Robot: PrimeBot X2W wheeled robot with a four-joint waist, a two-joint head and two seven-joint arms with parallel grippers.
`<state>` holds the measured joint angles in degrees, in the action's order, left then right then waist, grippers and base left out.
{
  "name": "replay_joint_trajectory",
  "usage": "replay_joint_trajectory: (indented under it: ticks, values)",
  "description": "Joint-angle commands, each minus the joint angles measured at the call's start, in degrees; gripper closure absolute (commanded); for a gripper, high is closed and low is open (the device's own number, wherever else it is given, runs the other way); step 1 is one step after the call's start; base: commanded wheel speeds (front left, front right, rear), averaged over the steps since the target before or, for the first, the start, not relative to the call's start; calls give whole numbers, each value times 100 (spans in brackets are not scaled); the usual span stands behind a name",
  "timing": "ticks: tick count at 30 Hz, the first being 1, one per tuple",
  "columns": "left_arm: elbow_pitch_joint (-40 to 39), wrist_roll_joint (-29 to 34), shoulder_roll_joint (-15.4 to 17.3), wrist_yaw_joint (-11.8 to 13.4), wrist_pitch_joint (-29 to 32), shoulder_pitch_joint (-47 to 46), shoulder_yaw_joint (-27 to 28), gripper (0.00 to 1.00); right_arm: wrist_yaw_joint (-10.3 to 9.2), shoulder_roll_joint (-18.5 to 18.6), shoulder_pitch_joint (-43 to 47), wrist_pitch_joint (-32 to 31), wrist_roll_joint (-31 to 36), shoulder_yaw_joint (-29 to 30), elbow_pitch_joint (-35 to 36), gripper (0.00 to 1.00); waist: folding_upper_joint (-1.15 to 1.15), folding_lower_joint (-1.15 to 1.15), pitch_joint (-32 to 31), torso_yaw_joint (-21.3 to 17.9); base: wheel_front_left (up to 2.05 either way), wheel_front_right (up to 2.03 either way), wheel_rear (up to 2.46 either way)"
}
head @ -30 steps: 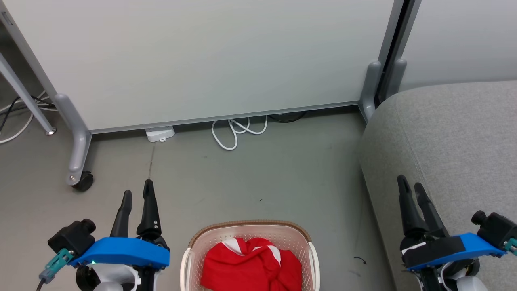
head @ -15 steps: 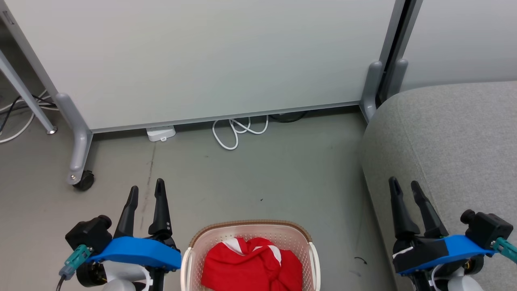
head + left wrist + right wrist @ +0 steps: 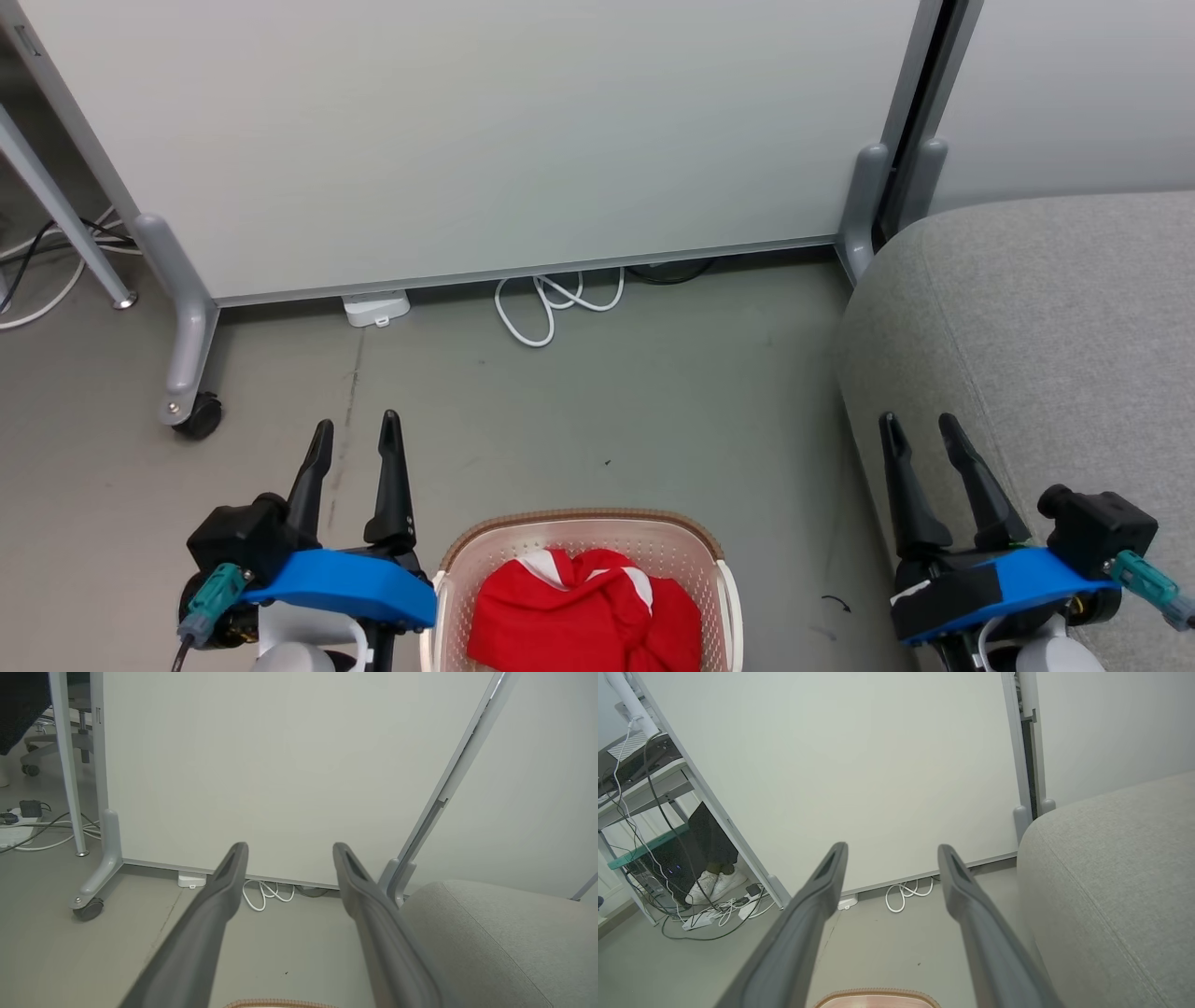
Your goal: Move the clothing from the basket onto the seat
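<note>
Bright red clothing with white bands lies bunched in the cream perforated basket at the bottom centre of the head view; the basket's brown rim peeks into both wrist views. The grey seat fills the right side, also seen as seat and seat. My left gripper hovers open just left of the basket, empty. My right gripper stands open and empty in front of the seat's front edge, right of the basket.
A pale partition panel on grey feet with a castor stands behind. A coiled white cable and a white adapter lie on the grey floor at its base. A person's white shoes show among cables at far left.
Both grippers have drawn inward toward the basket. The head view has shifted slightly.
</note>
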<state>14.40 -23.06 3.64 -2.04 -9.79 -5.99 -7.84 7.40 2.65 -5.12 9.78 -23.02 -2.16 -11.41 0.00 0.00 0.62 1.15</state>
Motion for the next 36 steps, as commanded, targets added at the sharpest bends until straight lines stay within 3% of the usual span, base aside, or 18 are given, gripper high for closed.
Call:
replay_joint_trajectory:
  ticks: [1,36]
  values:
    - [-19,171,43,22,-63,-119,-20,0,10,34,-72,63,180,-22,33,0,0,0,3,1,0,0,0]
    - [133,1788,5,42,-468,-191,-283,0,14,36,-92,468,1903,-174,-20,0,0,0,107,26,0,0,0]
